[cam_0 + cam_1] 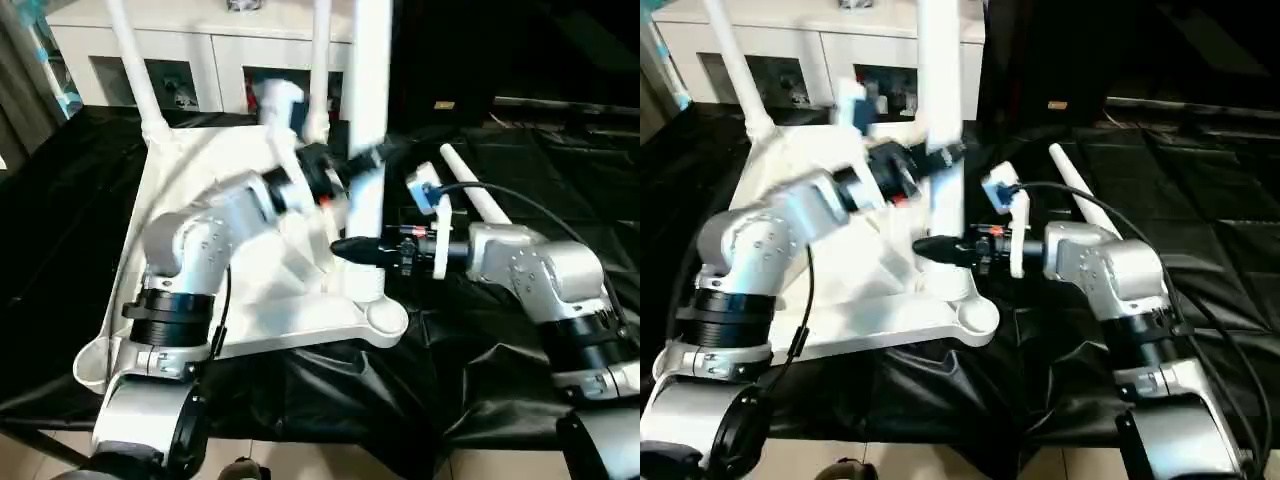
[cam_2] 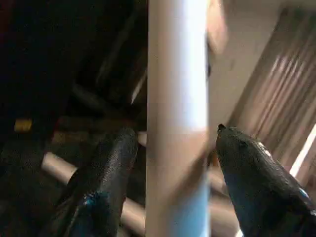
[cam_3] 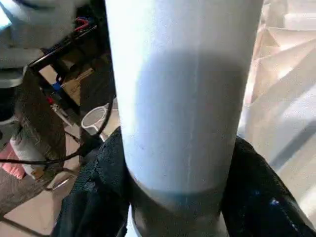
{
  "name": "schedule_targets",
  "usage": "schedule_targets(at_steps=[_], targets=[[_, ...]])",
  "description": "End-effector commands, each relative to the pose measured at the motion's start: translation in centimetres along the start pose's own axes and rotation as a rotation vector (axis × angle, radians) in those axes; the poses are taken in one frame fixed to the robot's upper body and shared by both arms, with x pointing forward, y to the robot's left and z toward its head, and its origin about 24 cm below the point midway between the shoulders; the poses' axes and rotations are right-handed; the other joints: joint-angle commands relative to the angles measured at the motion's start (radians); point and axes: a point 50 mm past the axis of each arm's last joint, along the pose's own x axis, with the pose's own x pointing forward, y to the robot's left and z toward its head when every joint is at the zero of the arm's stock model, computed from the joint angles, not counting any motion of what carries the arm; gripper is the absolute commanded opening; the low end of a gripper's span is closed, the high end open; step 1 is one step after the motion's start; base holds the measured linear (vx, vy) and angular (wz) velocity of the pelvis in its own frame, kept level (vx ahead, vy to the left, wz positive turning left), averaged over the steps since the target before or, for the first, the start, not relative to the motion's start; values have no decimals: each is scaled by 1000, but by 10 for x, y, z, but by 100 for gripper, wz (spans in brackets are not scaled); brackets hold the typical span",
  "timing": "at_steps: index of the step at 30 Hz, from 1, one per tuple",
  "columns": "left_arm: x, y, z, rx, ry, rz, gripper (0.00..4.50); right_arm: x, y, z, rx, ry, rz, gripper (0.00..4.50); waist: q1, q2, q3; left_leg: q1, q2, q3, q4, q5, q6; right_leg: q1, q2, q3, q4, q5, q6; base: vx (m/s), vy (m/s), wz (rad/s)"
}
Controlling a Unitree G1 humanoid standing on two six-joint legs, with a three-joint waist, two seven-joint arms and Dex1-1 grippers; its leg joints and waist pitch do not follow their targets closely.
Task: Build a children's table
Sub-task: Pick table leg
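I have the tabletop [image 1: 240,300] lying upside down on the black sheet [image 1: 500,400] that covers the bench, its ribbed underside up, its near edge close to the bench's near edge. My own left forearm hides much of its middle. At its far left corner a leg [image 1: 135,60] stands in its socket, leaning a little, its top cut off by the frame. Another leg [image 1: 320,60] rises at the far right corner, partly hidden behind the one I am working on.

My left gripper [image 2: 173,168] sits high on the near-right leg [image 1: 368,100]; in the head views it is smeared with motion and hard to read. From the left wrist I see its two black fingers [image 2: 106,173] either side of the tube with a gap on each side, so they are spread and not squeezing it.

That near-right leg stands upright beside the tabletop's near right corner; I cannot make out whether its foot is seated in the socket [image 1: 385,318].

My right gripper [image 1: 365,250] comes in level from the right, low on the same leg. From the right wrist its fingers [image 3: 98,192] press against both sides of the tube, clamped on it.

A fourth leg [image 1: 475,195] lies loose on the sheet towards the bench's right, well apart from the tabletop. A white cabinet [image 1: 200,60] stands beyond the far edge.
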Motion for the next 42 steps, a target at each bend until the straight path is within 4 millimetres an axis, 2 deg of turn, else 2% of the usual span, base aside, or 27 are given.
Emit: schedule_targets(at_steps=[1,2,3,5,7,8,9,11,12,13,15,16,18,19,20,21,22,23,24,25,26,27,28,31,33,35,42], targets=[[3,-5,14,24,-61,-16,298,-3,4,7,-27,-27,3,193,-1,3,-85,41,5,-8,-60,-275,-35,48,-19,3,-66,-174,-196,0,0,0],[3,-5,16,31,-73,-15,298,-3,4,7,-26,-29,3,193,-2,-4,-84,40,4,-7,-61,-274,-30,48,-18,3,-69,-181,-192,0,0,0],[3,-3,29,54,-159,11,298,-4,5,7,-27,-41,2,193,0,0,-84,41,5,-8,-61,-272,-28,47,-20,4,-69,-191,-185,0,0,0],[2,2,45,48,-275,63,298,-4,5,8,-37,-60,-8,193,0,-1,-83,40,5,-9,-61,-277,-30,47,-20,4,-72,-202,-178,0,0,0],[0,4,50,39,-315,83,298,-5,5,8,-42,-68,-16,193,0,-1,-83,42,5,-10,-61,-284,-36,45,-22,4,-71,-215,-172,0,0,0],[-7,11,60,28,-387,144,298,-6,4,9,-62,-94,-46,193,1,-2,-82,40,5,-9,-61,-288,-38,45,-22,4,-72,-223,-169,0,0,0],[-11,15,59,68,-365,181,298,-7,2,9,-75,-113,-78,193,1,-7,-82,41,5,-9,-62,-289,-38,45,-22,4,-73,-227,-166,0,0,0],[-20,21,46,241,-220,235,298,-10,0,9,-106,-144,-146,193,3,-6,-82,39,6,-12,-64,-274,-32,43,-24,4,-74,-245,-139,0,0,0],[-27,20,30,316,-93,195,298,-12,-1,7,-122,-156,-193,193,-2,-6,-81,37,6,-10,-65,-269,-33,41,-21,5,-74,-262,-115,0,0,0],[-32,18,19,350,-11,159,298,-13,-2,5,-131,-161,-221,193,-3,-2,-83,37,8,-11,-66,-250,-38,39,-22,5,-71,-258,-110,0,0,0],[-43,15,-4,411,137,102,298,-16,-3,-2,-156,-155,-291,193,-4,2,-86,41,10,-8,-65,-236,-44,36,-20,6,-66,-227,-126,0,0,0],[-49,12,-18,442,219,67,298,-20,-4,-9,-168,-146,-339,193,0,0,-86,45,11,-7,-65,-243,-46,31,-18,7,-66,-220,-133,0,0,0],[-57,7,-38,457,337,-1,298,-26,-6,-16,-161,-159,-413,192,1,2,-83,47,13,-8,-71,-287,-56,28,-19,8,-68,-252,-130,0,0,0],[-60,6,-44,459,377,-28,298,-28,-6,-18,-160,-162,-440,191,1,17,-80,49,12,-10,-75,-317,-68,24,-19,9,-70,-276,-125,0,0,0],[-63,5,-49,460,408,-51,298,-29,-7,-19,-159,-165,-461,191,-5,8,-79,48,10,-10,-77,-345,-77,25,-17,9,-73,-288,-121,0,0,0],[-66,3,-54,464,439,-75,298,-32,-7,-22,-158,-172,-486,191,-6,7,-78,47,8,-10,-77,-353,-79,26,-18,9,-74,-297,-120,0,0,0],[-71,1,-64,462,496,-123,298,-35,-7,-24,-160,-198,-497,191,-6,14,-75,50,9,-10,-78,-391,-84,20,-21,11,-82,-336,-109,0,0,0],[-75,-1,-73,455,540,-161,298,-37,-7,-25,-179,-217,-516,191,-12,10,-73,47,7,-10,-79,-408,-84,22,-20,10,-83,-357,-104,0,0,0],[-80,-4,-84,442,603,-211,298,-40,-6,-28,-199,-211,-539,191,-10,37,-74,52,6,-15,-79,-431,-92,19,-23,11,-83,-390,-93,0,0,0],[-84,-6,-93,437,655,-250,298,-42,-5,-31,-210,-209,-559,191,-19,33,-70,51,3,-16,-79,-446,-91,18,-21,11,-94,-420,-78,0,0,0],[-87,-6,-100,443,700,-270,298,-44,-4,-33,-209,-207,-575,191,-25,26,-70,48,2,-16,-81,-456,-88,20,-20,10,-94,-438,-71,0,0,0],[-89,-6,-103,447,724,-279,298,-45,-3,-34,-206,-208,-582,191,-27,24,-71,49,3,-16,-81,-456,-84,20,-19,10,-97,-447,-66,0,0,0],[-90,-5,-105,455,746,-281,298,-45,-2,-35,-208,-206,-584,191,-26,31,-72,50,2,-16,-80,-455,-82,19,-20,11,-96,-452,-66,0,0,0],[-97,6,-115,515,860,-238,270,-46,4,-42,-214,-195,-592,191,-35,39,-69,46,0,-19,-82,-468,-79,21,-17,8,-101,-484,-56,0,0,0],[-99,9,-117,531,892,-210,262,-45,5,-43,-214,-196,-594,191,-40,37,-69,45,-4,-20,-80,-467,-75,23,-19,6,-103,-531,-44,0,0,0],[-103,13,-119,538,927,-174,242,-45,6,-44,-217,-199,-598,191,-47,48,-69,51,-2,-21,-79,-479,-75,16,-19,6,-109,-557,-47,0,0,0],[-111,20,-123,513,964,-76,179,-40,9,-46,-216,-204,-605,191,-59,52,-68,52,-5,-23,-79,-506,-68,15,-15,1,-111,-560,-59,0,0,0]])
